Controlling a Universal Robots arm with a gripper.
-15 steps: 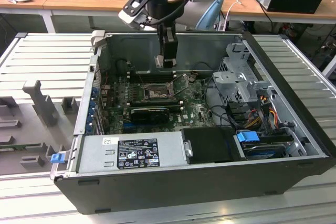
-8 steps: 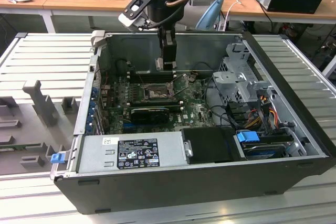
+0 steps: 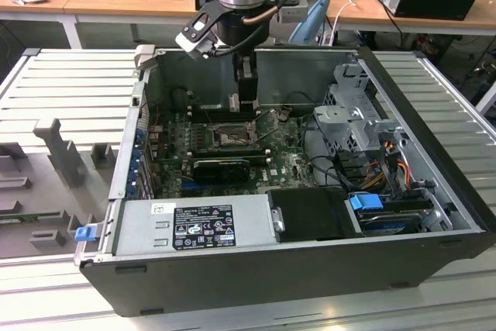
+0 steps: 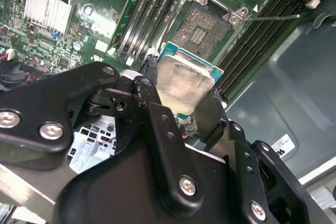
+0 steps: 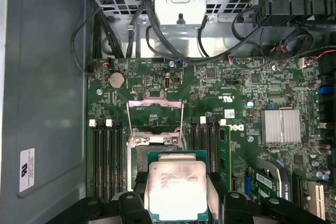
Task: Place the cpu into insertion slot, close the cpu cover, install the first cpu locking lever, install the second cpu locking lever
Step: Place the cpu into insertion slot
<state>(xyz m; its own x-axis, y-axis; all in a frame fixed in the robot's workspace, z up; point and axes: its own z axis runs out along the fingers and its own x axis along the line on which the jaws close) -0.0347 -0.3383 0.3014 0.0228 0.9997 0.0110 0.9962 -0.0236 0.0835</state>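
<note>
My gripper is shut on the cpu, a small square chip with a pale silvery face, its green edge pinched between two black fingers. In both wrist views the cpu hangs above the motherboard, just short of the insertion slot, whose dark pin field lies bare. The cpu cover, a thin metal frame with a square window, stands swung open on the far side of the slot. In the exterior view the gripper hovers inside the open case above the slot.
Memory slots flank the socket on both sides. A ribbed heatsink, cables and a metal drive cage stand around it. The case walls and power supply hem in the board.
</note>
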